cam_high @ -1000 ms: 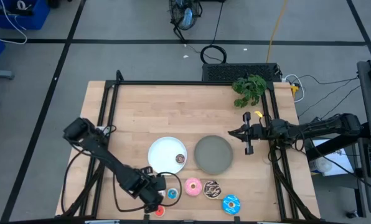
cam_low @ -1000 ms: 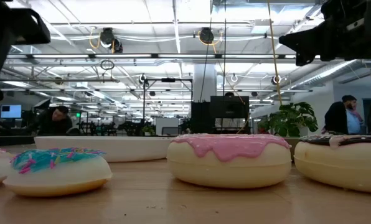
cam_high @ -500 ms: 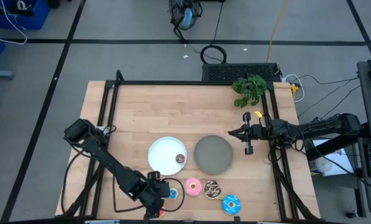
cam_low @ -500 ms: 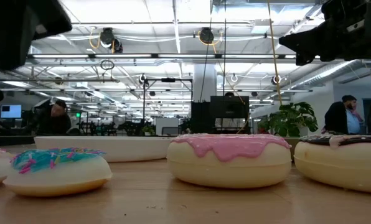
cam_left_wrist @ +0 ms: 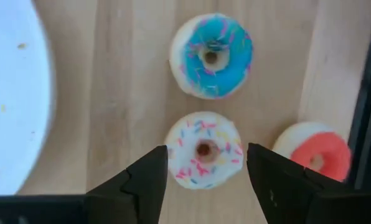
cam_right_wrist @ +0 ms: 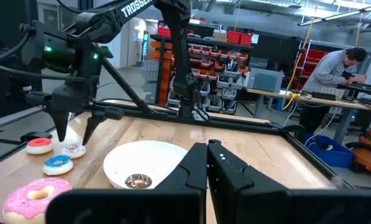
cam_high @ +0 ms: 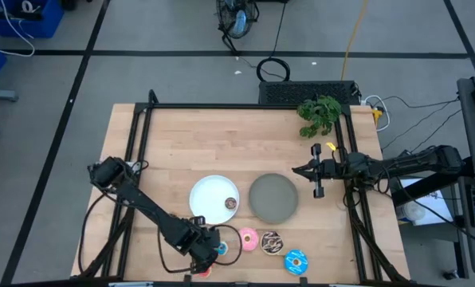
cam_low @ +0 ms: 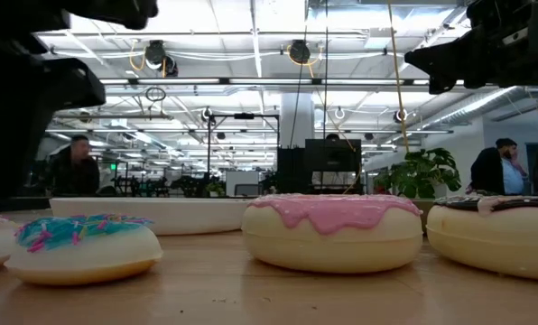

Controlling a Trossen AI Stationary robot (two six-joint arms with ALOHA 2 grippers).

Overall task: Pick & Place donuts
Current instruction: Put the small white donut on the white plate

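Left gripper (cam_left_wrist: 206, 171) now lower, fingers (cam_left_wrist: 149, 180) astride white donut (cam_left_wrist: 203, 151).

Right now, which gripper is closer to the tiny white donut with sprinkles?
Left. The left gripper hangs open right over the white donut, one finger on each side. The right gripper waits shut far across the table, past the grey plate.

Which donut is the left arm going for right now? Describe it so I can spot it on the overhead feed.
Find the round white plate near the table's middle. Just in front of it, a cluster of three tiny donuts sits under the left gripper. The target is the white donut with coloured sprinkles, framed between the open fingers, with the small blue donut and the red donut beside it.
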